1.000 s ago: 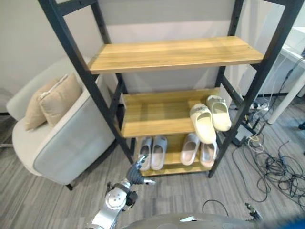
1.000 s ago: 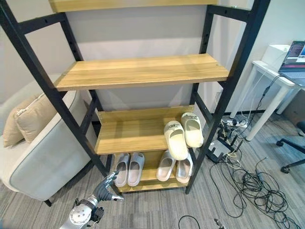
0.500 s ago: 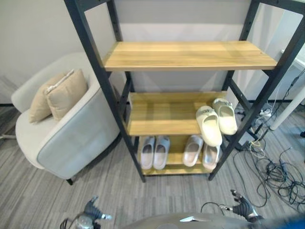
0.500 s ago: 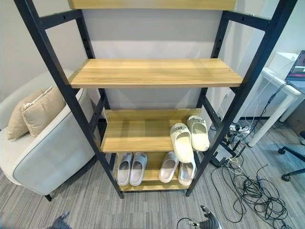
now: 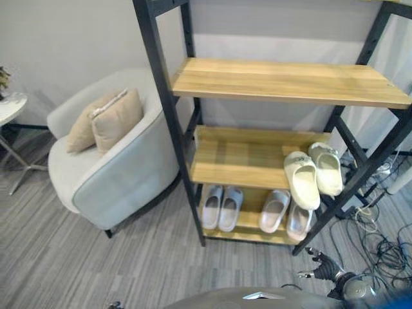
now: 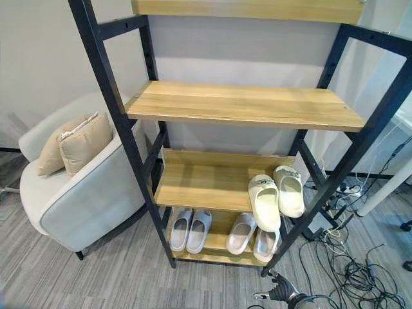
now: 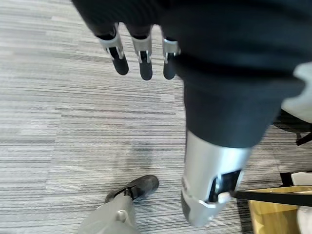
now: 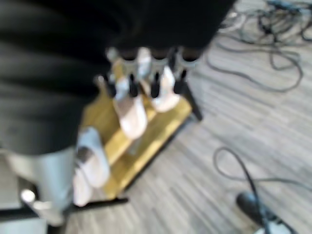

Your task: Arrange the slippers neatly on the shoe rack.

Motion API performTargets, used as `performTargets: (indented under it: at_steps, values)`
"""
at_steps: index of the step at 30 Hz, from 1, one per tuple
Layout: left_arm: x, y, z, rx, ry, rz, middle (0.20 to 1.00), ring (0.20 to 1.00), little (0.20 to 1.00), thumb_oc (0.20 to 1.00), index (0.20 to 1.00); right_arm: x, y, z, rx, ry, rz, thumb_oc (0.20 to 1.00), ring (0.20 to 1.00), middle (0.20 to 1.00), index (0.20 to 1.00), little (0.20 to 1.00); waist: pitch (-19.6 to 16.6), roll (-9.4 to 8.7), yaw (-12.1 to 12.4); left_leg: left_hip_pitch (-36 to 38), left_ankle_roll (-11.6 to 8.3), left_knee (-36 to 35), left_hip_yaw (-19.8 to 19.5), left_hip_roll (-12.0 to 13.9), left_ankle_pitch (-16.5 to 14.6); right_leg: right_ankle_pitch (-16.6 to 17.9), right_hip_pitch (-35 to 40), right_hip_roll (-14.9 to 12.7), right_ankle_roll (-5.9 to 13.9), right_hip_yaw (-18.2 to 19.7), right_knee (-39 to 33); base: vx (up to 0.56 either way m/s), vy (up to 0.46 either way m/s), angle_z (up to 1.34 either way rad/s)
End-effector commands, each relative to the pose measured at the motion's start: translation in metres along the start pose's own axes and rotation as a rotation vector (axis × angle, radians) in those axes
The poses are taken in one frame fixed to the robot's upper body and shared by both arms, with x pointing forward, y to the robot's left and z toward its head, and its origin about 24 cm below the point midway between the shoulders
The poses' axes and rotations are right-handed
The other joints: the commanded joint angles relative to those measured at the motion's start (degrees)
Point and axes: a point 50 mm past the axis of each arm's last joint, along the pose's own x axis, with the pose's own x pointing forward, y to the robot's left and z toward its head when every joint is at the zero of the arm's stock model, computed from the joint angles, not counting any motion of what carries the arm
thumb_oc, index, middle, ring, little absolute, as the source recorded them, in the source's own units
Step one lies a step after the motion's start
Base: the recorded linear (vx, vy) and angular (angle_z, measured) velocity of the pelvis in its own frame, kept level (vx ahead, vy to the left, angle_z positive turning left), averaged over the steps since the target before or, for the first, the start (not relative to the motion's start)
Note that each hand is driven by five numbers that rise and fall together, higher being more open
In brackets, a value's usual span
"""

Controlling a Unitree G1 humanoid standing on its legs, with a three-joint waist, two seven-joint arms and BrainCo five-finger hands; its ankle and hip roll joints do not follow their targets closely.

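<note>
The black-framed shoe rack (image 5: 168, 122) has wooden shelves. Two cream slippers (image 5: 301, 179) (image 5: 327, 168) lie at the right end of its middle shelf, and the longer one overhangs the front edge. On the bottom shelf a pale grey pair (image 5: 222, 207) lies at the left and a beige pair (image 5: 275, 210) at the right. My right hand (image 5: 325, 265) hangs low in front of the rack's right post, fingers (image 8: 146, 73) straight and holding nothing. My left hand (image 7: 140, 48) points down over the carpet, also open and holding nothing.
A pale armchair (image 5: 122, 183) with two tan cushions (image 5: 106, 121) stands against the rack's left side. A small round side table (image 5: 9, 106) is at the far left. Loose cables (image 5: 386, 248) sprawl on the floor right of the rack.
The camera has swung left, so the rack sits further right. My left hand has dropped away from the bottom shelf and my right hand has come up at lower right. The slippers have not moved.
</note>
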Motion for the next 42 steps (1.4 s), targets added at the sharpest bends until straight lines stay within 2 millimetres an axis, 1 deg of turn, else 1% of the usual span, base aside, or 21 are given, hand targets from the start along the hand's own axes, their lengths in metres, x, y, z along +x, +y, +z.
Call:
performTargets:
  at_steps: [1,3,4,5,6,9,14,15,20,24,25,33,42]
  values:
    - [0.006,0.038,0.016,-0.074,-0.05,0.106,1.0,1.0,1.0,1.0,1.0,0.003,-0.006,0.015,-0.014,-0.036,0.004,1.0,1.0,1.0,1.0,1.0,1.3,-5.32,0.2,0.9,-0.31,0.3,-4.0,1.6,-2.6,7.7,1.3,-1.9,2.79,-0.5,-6.8,0.02,-0.008,0.1]
    - [0.006,0.038,0.016,-0.071,-0.051,0.103,1.0,1.0,1.0,1.0,1.0,0.002,-0.01,0.018,-0.017,-0.042,0.008,1.0,1.0,1.0,1.0,1.0,1.3,-5.3,0.2,0.8,-0.28,0.3,-4.0,1.5,-2.6,7.7,1.2,-1.9,2.79,-0.5,-6.8,0.01,-0.005,0.02]
    - [0.006,0.037,0.017,-0.068,-0.053,0.097,1.0,1.0,1.0,1.0,1.0,0.001,-0.018,0.021,-0.026,-0.046,0.001,1.0,1.0,1.0,1.0,1.0,1.2,-5.26,0.1,0.8,-0.28,0.3,-3.9,1.5,-2.6,7.7,1.1,-1.9,2.75,-0.5,-6.8,0.0,0.0,0.0]
    - [0.006,0.037,0.017,-0.068,-0.053,0.097,1.0,1.0,1.0,1.0,1.0,0.001,-0.018,0.021,-0.026,-0.046,0.001,1.0,1.0,1.0,1.0,1.0,1.2,-5.25,0.1,0.8,-0.28,0.3,-3.9,1.5,-2.6,7.7,1.1,-1.9,2.76,-0.5,-6.8,0.0,0.0,0.0]
    - [0.006,0.035,0.019,-0.067,-0.058,0.09,1.0,1.0,1.0,1.0,1.0,0.002,-0.025,0.027,-0.034,-0.057,-0.003,1.0,1.0,1.0,1.0,1.0,1.2,-5.21,0.0,0.7,-0.28,0.3,-3.8,1.5,-2.6,7.8,0.9,-1.9,2.77,-0.4,-6.8,0.0,0.0,0.0]
    - [0.006,0.034,0.02,-0.068,-0.063,0.086,1.0,1.0,1.0,1.0,1.0,0.002,-0.03,0.031,-0.049,-0.062,-0.014,1.0,1.0,1.0,1.0,1.0,1.2,-5.08,0.0,0.5,-0.28,0.3,-3.8,1.5,-2.5,7.8,0.6,-1.9,2.75,-0.4,-6.8,0.0,0.0,0.0]
    - [0.006,0.031,0.022,-0.071,-0.069,0.077,1.0,1.0,1.0,1.0,1.0,0.002,-0.045,0.042,-0.071,-0.085,-0.044,1.0,1.0,1.0,1.0,1.0,1.4,-4.77,-0.1,-0.1,-0.34,0.3,-3.7,1.5,-2.4,8.0,0.1,-1.9,2.61,-0.1,-6.8,0.0,0.0,0.0]
    - [0.006,0.03,0.022,-0.071,-0.069,0.076,1.0,1.0,1.0,1.0,1.0,0.002,-0.045,0.042,-0.071,-0.085,-0.044,1.0,1.0,1.0,1.0,1.0,1.4,-4.76,-0.1,-0.1,-0.34,0.3,-3.7,1.5,-2.4,8.0,0.0,-1.9,2.61,-0.1,-6.8,0.0,0.0,0.0]
    - [0.006,0.031,0.022,-0.073,-0.068,0.072,1.0,1.0,1.0,1.0,1.0,0.003,-0.06,0.057,-0.086,-0.119,-0.095,1.0,1.0,1.0,1.0,1.0,2.0,-4.3,0.2,-0.9,-0.42,0.3,-4.0,1.6,-2.1,8.1,-0.5,-1.7,2.48,-0.4,-6.8,0.0,0.0,0.0]
    - [0.006,0.03,0.022,-0.074,-0.071,0.069,1.0,1.0,1.0,1.0,1.0,0.003,-0.067,0.061,-0.082,-0.133,-0.118,1.0,1.0,1.0,1.0,1.0,2.3,-4.04,0.2,-1.3,-0.46,0.3,-4.4,1.6,-2.0,8.1,-0.7,-1.6,2.38,-0.4,-6.8,0.0,-0.005,0.01]
    - [0.006,0.031,0.022,-0.071,-0.073,0.069,1.0,1.0,1.0,1.0,1.0,0.003,-0.072,0.066,-0.085,-0.146,-0.136,1.0,1.0,1.0,1.0,1.0,2.5,-3.88,0.3,-1.6,-0.51,0.3,-4.5,1.6,-1.9,8.1,-0.8,-1.6,2.38,-0.4,-6.8,0.01,-0.009,0.03]
    - [0.006,0.032,0.026,-0.07,-0.087,0.074,1.0,1.0,1.0,1.0,1.0,0.003,-0.079,0.074,-0.073,-0.169,-0.167,1.0,1.0,1.0,1.0,1.0,3.6,-3.28,0.6,-2.4,-0.58,0.3,-5.0,1.6,-1.5,8.2,-1.2,-1.5,2.29,-0.9,-6.8,0.0,-0.004,0.02]
    - [0.005,0.031,0.037,-0.064,-0.126,0.065,1.0,1.0,1.0,1.0,1.0,0.006,-0.087,0.086,-0.073,-0.205,-0.206,1.0,1.0,1.0,1.0,1.0,4.9,-2.6,1.0,-3.7,-0.52,0.3,-5.6,1.4,-1.2,8.3,-2.1,-1.6,2.39,-1.2,-6.8,0.0,0.0,0.0]
